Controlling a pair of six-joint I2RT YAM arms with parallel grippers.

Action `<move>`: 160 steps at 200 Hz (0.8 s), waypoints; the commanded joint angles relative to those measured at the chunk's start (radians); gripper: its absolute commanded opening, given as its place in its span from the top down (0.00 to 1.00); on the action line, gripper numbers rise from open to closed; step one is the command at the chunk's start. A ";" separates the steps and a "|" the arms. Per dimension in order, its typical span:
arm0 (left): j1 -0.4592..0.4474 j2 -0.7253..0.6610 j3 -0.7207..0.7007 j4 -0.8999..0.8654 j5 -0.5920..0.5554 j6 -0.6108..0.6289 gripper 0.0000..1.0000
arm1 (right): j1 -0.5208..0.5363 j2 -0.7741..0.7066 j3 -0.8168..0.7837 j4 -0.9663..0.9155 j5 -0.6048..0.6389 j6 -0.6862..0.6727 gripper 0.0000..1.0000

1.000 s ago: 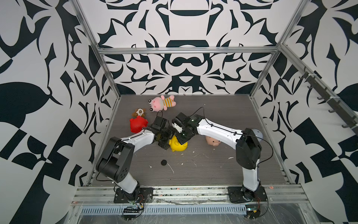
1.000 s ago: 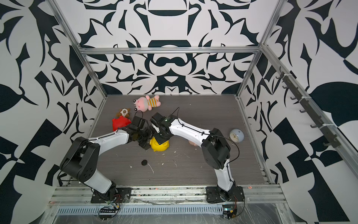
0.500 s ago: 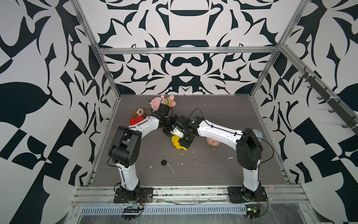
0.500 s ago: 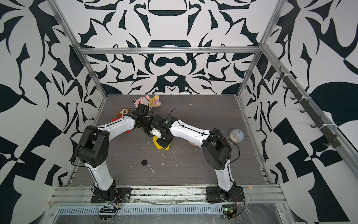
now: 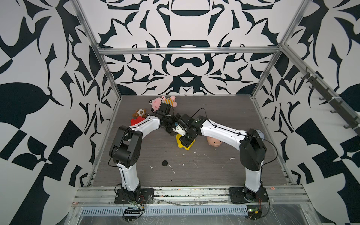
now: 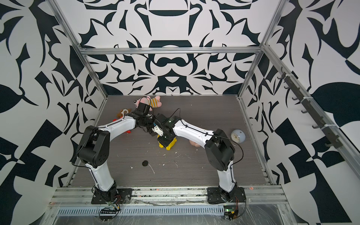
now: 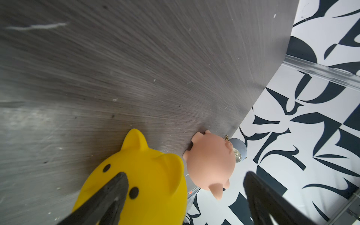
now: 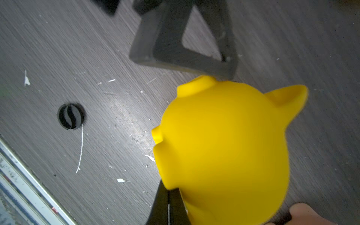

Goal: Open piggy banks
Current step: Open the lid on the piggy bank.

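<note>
text: none legible | numbers: none | black plug (image 8: 71, 116): S-shaped mark only

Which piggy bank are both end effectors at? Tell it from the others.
The yellow piggy bank; the peach-pink piggy bank and the red piggy bank lie apart, either side of it.

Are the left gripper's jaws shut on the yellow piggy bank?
No: the left gripper's jaws stand wide apart, the yellow piggy bank against just one of them.
</note>
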 commanded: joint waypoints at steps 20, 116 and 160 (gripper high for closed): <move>0.001 -0.025 -0.016 -0.047 0.017 0.027 0.03 | -0.024 -0.146 -0.069 0.155 -0.016 0.082 1.00; 0.005 -0.081 0.024 -0.130 -0.067 0.138 0.01 | -0.041 -0.336 -0.314 0.291 0.011 0.225 0.88; 0.005 -0.117 0.056 -0.213 -0.150 0.226 0.01 | -0.061 -0.398 -0.426 0.350 -0.016 0.302 0.83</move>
